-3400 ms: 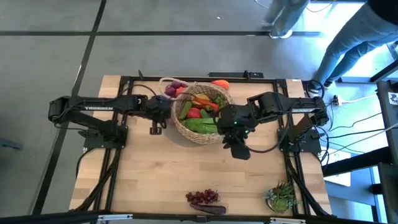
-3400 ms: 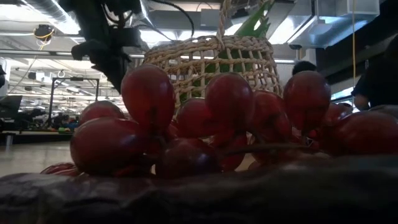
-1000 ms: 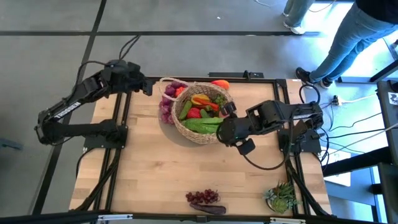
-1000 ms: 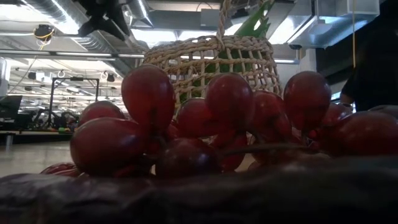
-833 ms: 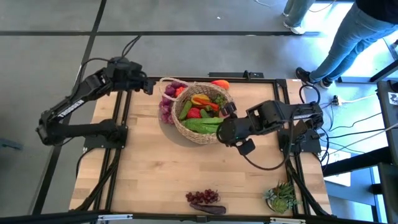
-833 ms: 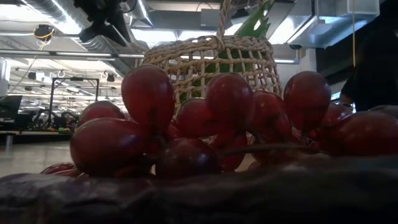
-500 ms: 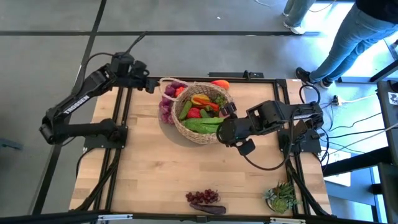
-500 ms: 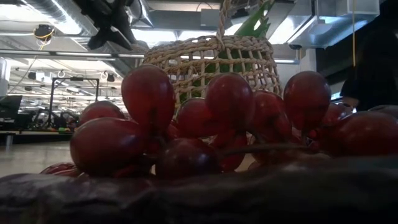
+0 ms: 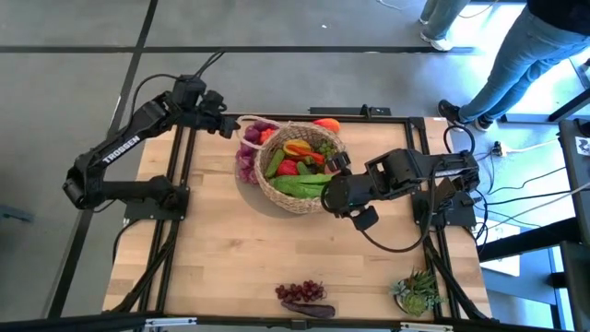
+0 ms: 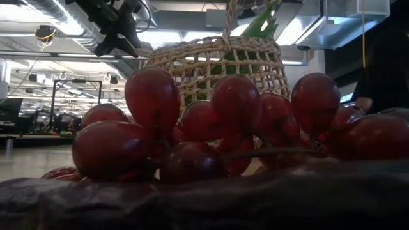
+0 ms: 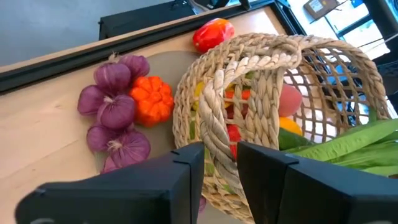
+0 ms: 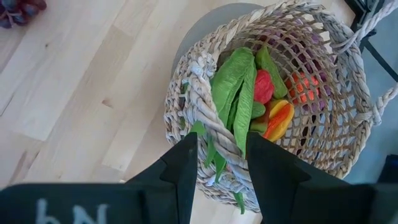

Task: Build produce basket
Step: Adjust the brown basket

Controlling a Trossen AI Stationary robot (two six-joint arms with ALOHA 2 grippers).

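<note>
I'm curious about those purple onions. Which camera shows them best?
The left wrist view: the purple onions lie clustered beside the basket, close and unobstructed. The high view shows them small; the low and right wrist views don't clearly show them.

Wooden table [image 9: 221, 249]: basket [image 9: 297, 195], grapes [image 9: 300, 292], potted plant [image 9: 418, 292], onions [image 9: 246, 164].

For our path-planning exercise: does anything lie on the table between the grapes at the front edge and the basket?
Nothing visible does. Only bare table separates the grapes from the basket; the potted plant stands off to one side.
</note>
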